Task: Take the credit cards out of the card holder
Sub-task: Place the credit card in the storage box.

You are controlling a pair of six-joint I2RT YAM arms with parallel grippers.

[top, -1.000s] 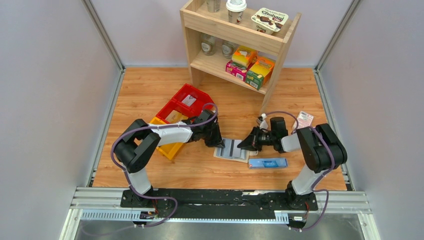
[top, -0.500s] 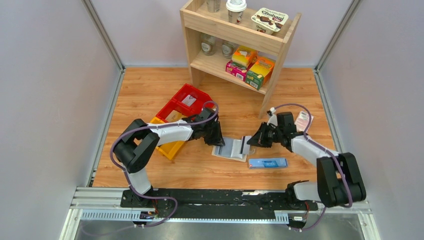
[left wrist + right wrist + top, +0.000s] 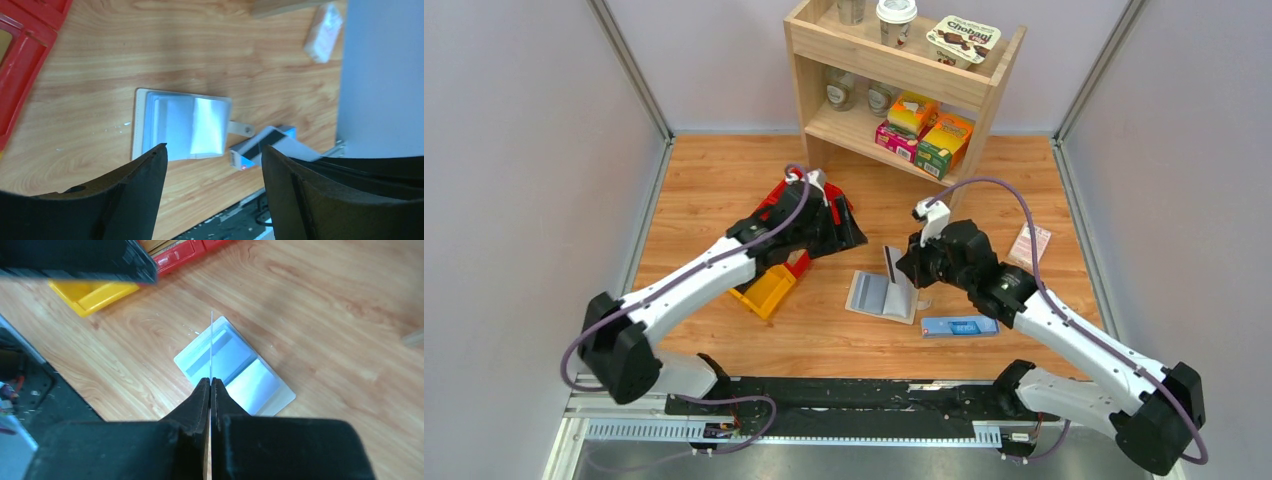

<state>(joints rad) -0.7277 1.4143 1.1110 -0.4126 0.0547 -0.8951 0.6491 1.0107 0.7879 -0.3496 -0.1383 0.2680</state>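
Right gripper (image 3: pixel 210 382) pinches a credit card (image 3: pixel 211 342) edge-on, directly over the open card holder (image 3: pixel 250 382), which lies flat on the table (image 3: pixel 325 315). Left gripper (image 3: pixel 214 149) hangs open, up beside the red bin (image 3: pixel 20 50).

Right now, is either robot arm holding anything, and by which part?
The right gripper pinches a credit card by one end, edge-on above the open card holder. The left gripper is open, holding nothing.

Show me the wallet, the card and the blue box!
card holder (image 3: pixel 869 296): top view, on its left half.
card (image 3: pixel 890 266): top view, middle of its face.
blue box (image 3: pixel 959 326): top view, middle of its top.
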